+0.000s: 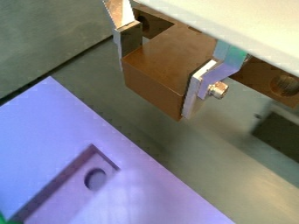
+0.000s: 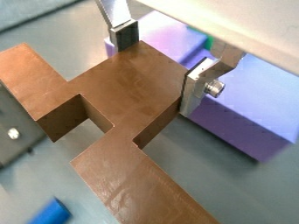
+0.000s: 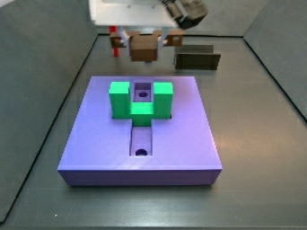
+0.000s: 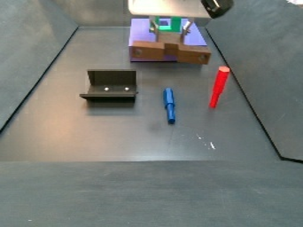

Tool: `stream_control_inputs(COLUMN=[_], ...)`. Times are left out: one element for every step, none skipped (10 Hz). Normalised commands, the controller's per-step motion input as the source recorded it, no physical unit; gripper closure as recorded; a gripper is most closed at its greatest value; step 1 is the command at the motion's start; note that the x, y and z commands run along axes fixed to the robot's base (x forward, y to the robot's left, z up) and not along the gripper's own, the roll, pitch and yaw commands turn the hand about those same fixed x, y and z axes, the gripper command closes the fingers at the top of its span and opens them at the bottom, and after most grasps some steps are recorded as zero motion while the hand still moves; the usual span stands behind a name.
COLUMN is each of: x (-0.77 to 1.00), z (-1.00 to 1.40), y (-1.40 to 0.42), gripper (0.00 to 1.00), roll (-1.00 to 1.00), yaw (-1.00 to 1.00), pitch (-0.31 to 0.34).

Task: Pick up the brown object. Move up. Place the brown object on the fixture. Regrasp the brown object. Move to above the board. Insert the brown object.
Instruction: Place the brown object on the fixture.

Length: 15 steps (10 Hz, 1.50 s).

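- Side view, left to right: fixture alone on floor, blue pen, red stick.
- Gripper clenched on brown bar, carried in air just short of board, near its end w/ green block.
- Bar's long axis approx. level, crosswise to fingers.
- Groove lies beyond, under green block.
- Count: 1 bar, 1 board, 1 fixture, 1 green block.

The claw has two flat silver fingers with dark pads. One finger carries a silver bolt on its outer face. The wrist housing above is white, with a dark round joint.
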Motion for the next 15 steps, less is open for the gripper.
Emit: stream_control_inputs(x=[1.00, 1.00, 1.00, 1.00, 1.00, 1.00, 1.00, 0.90, 0.00, 0.06, 0.07, 0.58, 0.55, 0.55, 0.60], z=[0.24, 0.23, 0.22, 0.21, 0.21, 0.15, 0.11, 0.00, 0.00, -0.02, 0.00, 0.00, -0.01, 0.00, 0.00], y=[-0.03, -0.02, -0.02, -0.01, -0.01, 0.00, 0.00, -0.02, 0.00, -0.09, 0.20, 0.00, 0.00, -0.03, -0.05], gripper=[1.00, 1.00, 1.00, 1.00, 1.00, 1.00, 1.00, 1.00, 1.00, 1.00, 1.00, 1.00, 1.00, 1.00, 1.00], roll=[-0.17, -0.14, -0.13, -0.11, -0.11, -0.07, -0.03, -0.14, -0.27, -0.16, -0.21, -0.45, -0.73, -0.86, -0.89], yaw=[-0.09, -0.07, -0.07, -0.07, -0.07, -0.10, -0.07, -0.25, -0.18, -0.08, 0.00, 0.25, 0.15, 0.09, 0.03], pitch=[0.003, 0.034, 0.051, 0.066, 0.066, 0.054, 0.086, 0.000, -0.054, 0.000, 0.000, 0.340, 0.580, 0.663, 0.669])
